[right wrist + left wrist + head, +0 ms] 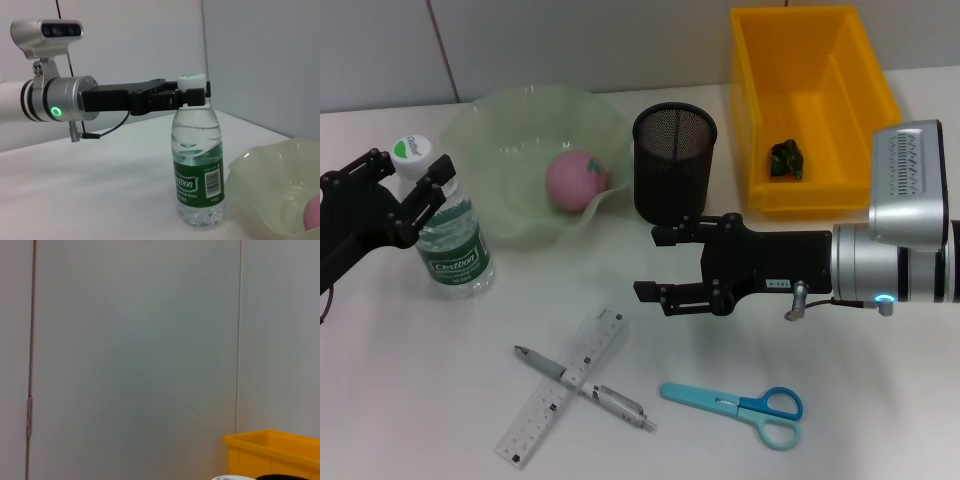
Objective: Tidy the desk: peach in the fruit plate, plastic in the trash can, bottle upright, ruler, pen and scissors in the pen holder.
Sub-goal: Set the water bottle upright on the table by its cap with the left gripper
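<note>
left end effector [418,183] grips upright bottle's [453,245] neck.

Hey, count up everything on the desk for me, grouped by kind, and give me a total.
Containers: 3: fruit plate, pen holder, trash can
Stationery: 3: ruler, pen, scissors
Bottles: 1: bottle, upright
Fruit: 1: peach, in the plate
Plastic scraps: 1: plastic, in the can
Total: 9

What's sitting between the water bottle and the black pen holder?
The green fruit plate with the peach in it, as the head view shows.
</note>
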Robot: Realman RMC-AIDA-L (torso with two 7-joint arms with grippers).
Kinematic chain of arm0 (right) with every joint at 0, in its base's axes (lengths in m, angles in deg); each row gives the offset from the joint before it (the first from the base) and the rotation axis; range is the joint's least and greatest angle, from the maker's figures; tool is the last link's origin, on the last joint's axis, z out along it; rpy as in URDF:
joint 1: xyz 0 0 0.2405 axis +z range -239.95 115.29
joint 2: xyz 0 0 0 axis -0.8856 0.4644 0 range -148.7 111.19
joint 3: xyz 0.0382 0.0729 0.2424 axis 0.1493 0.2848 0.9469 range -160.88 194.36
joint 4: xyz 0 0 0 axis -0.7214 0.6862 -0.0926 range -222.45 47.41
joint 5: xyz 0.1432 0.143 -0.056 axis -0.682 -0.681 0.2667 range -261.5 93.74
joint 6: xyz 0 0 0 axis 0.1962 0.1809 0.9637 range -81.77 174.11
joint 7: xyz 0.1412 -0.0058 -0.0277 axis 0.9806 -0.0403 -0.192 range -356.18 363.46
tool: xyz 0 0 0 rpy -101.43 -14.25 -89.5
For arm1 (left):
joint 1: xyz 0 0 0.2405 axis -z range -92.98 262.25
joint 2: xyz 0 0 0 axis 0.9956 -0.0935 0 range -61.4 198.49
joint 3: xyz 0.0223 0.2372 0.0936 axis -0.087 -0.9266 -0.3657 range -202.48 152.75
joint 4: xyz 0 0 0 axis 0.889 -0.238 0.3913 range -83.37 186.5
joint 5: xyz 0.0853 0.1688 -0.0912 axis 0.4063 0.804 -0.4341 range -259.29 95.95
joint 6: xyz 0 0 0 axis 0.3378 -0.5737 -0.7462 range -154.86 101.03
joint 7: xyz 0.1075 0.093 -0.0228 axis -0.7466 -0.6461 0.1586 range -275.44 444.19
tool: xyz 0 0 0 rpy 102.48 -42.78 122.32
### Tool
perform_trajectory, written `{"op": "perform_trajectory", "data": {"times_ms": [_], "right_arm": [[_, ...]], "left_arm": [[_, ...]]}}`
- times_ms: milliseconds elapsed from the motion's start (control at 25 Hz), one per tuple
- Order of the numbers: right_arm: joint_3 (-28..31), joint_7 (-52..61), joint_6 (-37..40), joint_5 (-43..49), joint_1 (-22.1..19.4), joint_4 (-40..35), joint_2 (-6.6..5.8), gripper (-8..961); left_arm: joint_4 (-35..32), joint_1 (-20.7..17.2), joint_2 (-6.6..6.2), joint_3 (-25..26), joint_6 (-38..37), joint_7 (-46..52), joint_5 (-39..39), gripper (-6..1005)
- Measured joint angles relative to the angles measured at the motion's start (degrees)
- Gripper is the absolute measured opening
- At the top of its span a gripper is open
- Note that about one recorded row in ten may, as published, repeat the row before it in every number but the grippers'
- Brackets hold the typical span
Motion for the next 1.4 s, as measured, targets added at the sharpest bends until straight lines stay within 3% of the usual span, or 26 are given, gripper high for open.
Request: {"op": "perform_trajectory", "data": {"times_ms": [1400], "right_arm": [[-0.71,0.26,-0.01,-0.01,0.00,0.00,0.00,758]], "left_arm": [[-0.07,-0.26,0.00,-0.18,0.17,0.00,-0.02,454]]}}
